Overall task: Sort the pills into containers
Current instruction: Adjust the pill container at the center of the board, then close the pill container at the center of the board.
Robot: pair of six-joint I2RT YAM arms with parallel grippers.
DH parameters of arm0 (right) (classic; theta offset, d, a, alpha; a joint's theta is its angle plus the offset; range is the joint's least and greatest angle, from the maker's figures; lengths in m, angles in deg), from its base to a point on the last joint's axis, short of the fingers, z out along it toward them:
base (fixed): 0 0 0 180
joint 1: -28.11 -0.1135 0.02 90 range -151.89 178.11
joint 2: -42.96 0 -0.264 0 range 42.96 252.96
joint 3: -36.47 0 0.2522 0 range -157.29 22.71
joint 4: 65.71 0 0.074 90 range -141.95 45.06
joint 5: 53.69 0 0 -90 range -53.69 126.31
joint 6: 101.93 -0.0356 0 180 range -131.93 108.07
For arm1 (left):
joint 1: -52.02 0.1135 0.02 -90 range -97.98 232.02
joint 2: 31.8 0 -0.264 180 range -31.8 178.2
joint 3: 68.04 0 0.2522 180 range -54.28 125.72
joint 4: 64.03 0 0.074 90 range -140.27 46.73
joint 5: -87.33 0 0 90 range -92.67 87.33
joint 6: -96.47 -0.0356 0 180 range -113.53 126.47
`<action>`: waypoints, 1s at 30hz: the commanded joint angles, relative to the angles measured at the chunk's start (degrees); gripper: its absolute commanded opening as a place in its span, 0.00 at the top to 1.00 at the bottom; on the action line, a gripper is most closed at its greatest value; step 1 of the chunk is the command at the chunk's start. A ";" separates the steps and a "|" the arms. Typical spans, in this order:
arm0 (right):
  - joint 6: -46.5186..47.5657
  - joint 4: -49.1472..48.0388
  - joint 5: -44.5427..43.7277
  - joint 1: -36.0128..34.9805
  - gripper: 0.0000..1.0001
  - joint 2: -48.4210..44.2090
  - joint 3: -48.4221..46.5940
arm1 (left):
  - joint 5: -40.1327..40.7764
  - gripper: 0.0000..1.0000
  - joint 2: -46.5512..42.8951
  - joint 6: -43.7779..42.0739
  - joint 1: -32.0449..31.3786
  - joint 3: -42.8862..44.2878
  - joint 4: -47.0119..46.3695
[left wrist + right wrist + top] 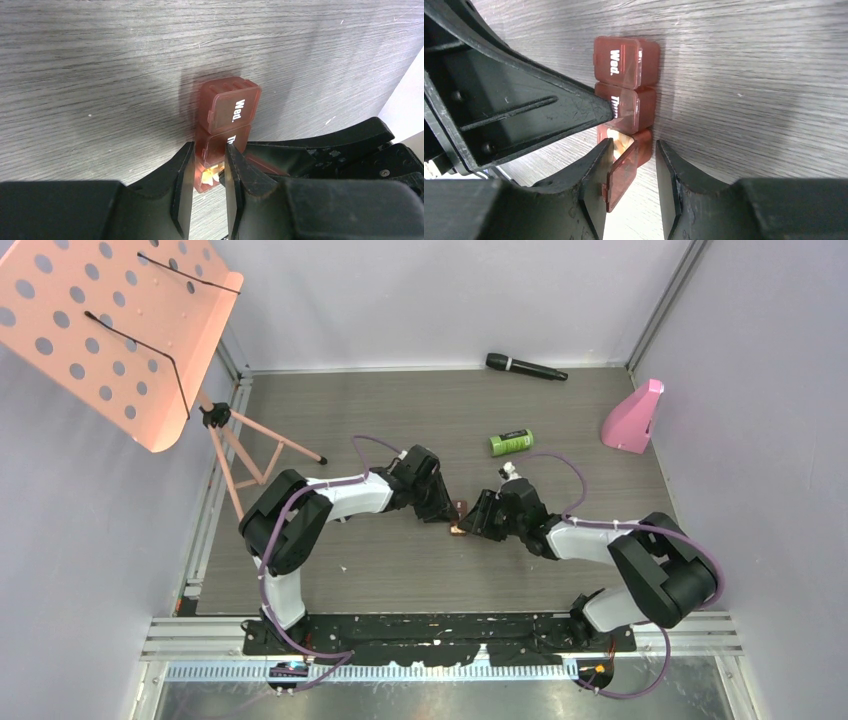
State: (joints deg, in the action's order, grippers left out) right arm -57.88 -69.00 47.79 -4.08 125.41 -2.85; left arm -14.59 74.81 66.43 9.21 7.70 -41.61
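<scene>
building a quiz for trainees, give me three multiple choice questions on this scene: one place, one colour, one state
1. Where is the green bottle? A between the arms; B lying past the right arm, near the pink object; C at the near edge.
2. The pill case is: A white; B translucent brown; C blue.
3. The compartment between the right tool's fingers is: A shut; B lidless; C open, lid swung out.
B: top view shows it. B: wrist views show brown. C: the lid hangs open.

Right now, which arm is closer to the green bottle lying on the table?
Right. The right arm has its wrist just on the near side of the green bottle; the left arm sits farther off, to its left.
</scene>
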 commanded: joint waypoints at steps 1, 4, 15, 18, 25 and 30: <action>-3.75 1.28 -7.68 -0.39 0.56 -2.04 1.66 | 2.65 0.75 4.21 -0.69 -0.87 -2.19 9.53; -2.77 2.84 -9.18 -0.84 0.57 -1.93 0.98 | 2.31 0.76 4.40 -0.21 -0.87 -1.82 9.53; -2.20 -3.17 -4.60 -1.55 0.42 -3.57 3.76 | 1.17 0.77 5.04 0.54 -0.87 -1.30 9.54; -1.14 -3.92 -3.63 -1.55 0.35 -6.05 4.82 | 0.58 0.77 5.35 0.94 -0.87 -1.15 9.20; 1.19 1.33 -1.31 -1.25 0.27 -17.64 5.39 | -0.03 0.77 5.93 0.97 -0.66 -0.68 9.56; 0.66 12.89 -3.56 2.10 0.30 -26.28 2.99 | -0.50 0.78 6.33 0.82 -0.10 -0.76 9.75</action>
State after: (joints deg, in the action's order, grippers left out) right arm -57.88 -65.20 45.67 -4.60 104.56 2.92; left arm -18.81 76.75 69.30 9.28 9.25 -41.45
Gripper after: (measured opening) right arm 0.726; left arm 0.229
